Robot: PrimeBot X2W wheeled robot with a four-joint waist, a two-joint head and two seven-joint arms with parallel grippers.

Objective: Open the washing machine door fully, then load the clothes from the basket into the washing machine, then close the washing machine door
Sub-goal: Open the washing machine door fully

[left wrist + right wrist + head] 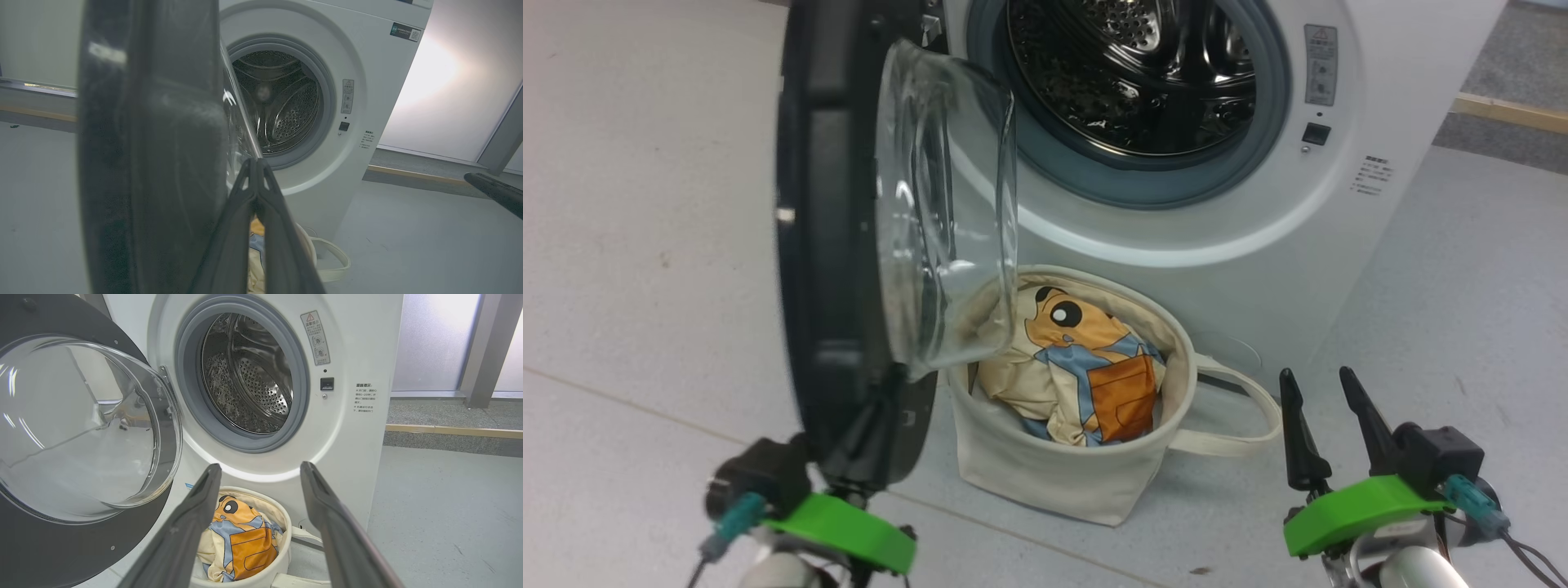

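The washing machine (1258, 245) stands with its steel drum (249, 375) exposed. Its door (829, 245) is swung out to the left, edge-on in the head view, the glass bowl (947, 212) facing the machine. Below the mouth sits the basket (1054, 482), holding the cream clothes (1086, 367) with an orange-and-blue cartoon print. My left gripper (862, 445) is shut with nothing in it, fingers (245, 212) close beside the door's (151, 163) lower inner rim. My right gripper (1327, 400) is open, right of the basket; in its wrist view it (260, 468) points over the clothes (241, 539).
Pale floor surrounds the machine, with free room to its right (1462, 327). A basket handle (1241, 408) loops out toward my right gripper. A wooden strip (453, 430) and a grey post (486, 347) run along the wall behind.
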